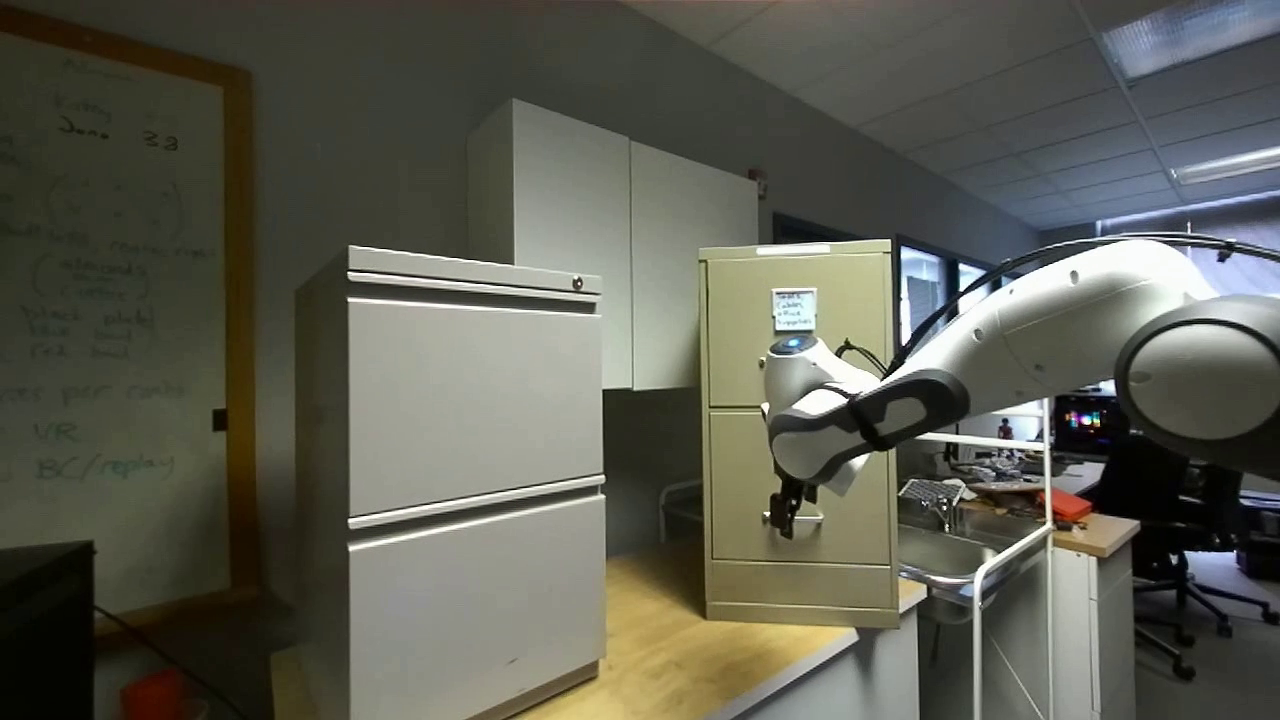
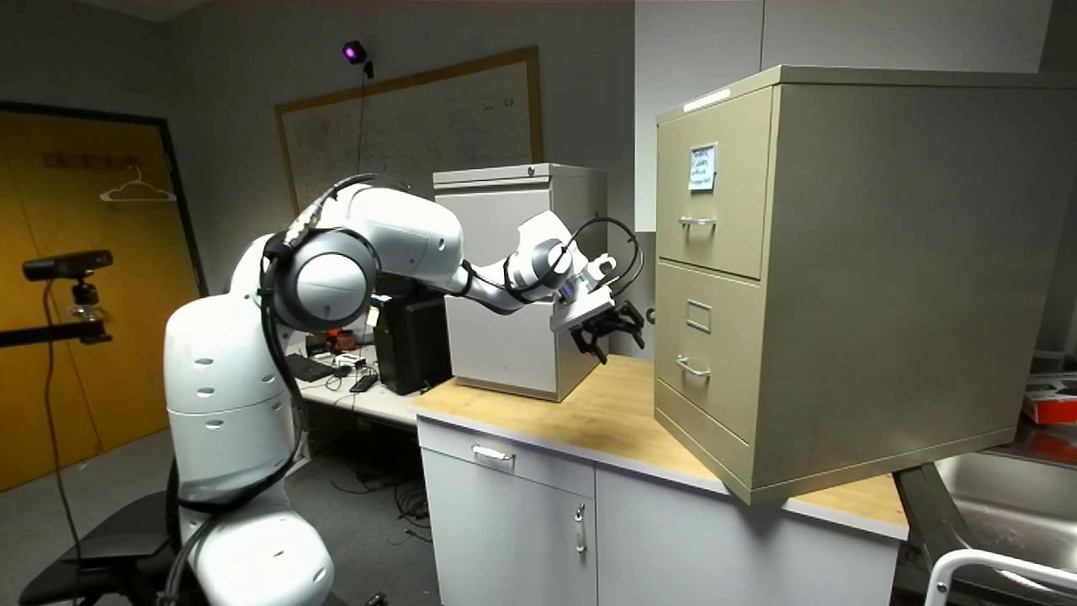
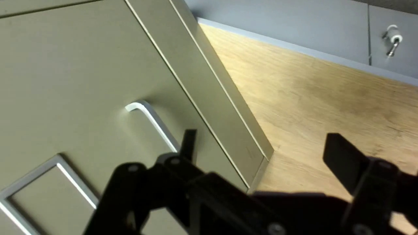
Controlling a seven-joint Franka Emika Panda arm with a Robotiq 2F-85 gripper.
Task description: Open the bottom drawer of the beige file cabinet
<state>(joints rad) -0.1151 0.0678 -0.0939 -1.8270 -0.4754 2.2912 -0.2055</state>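
Bottom drawer (image 2: 717, 343) is sitting closed in the beige file cabinet (image 2: 883, 269) on the tabletop (image 2: 610, 396); I'm holding the pincer (image 3: 260, 138) spread apart near the drawer's metal pull (image 3: 159, 126), presumably leaving room for straddling it.

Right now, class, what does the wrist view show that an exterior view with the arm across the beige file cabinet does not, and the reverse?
Wrist view only: the label holder on the bottom drawer, and a handle on the grey base cupboard.
Exterior view only: the paper sheet high on the beige file cabinet, the pale grey two-drawer cabinet, the whiteboard and the sink.
Both: the bottom drawer, its metal pull, the worktop and the claw.
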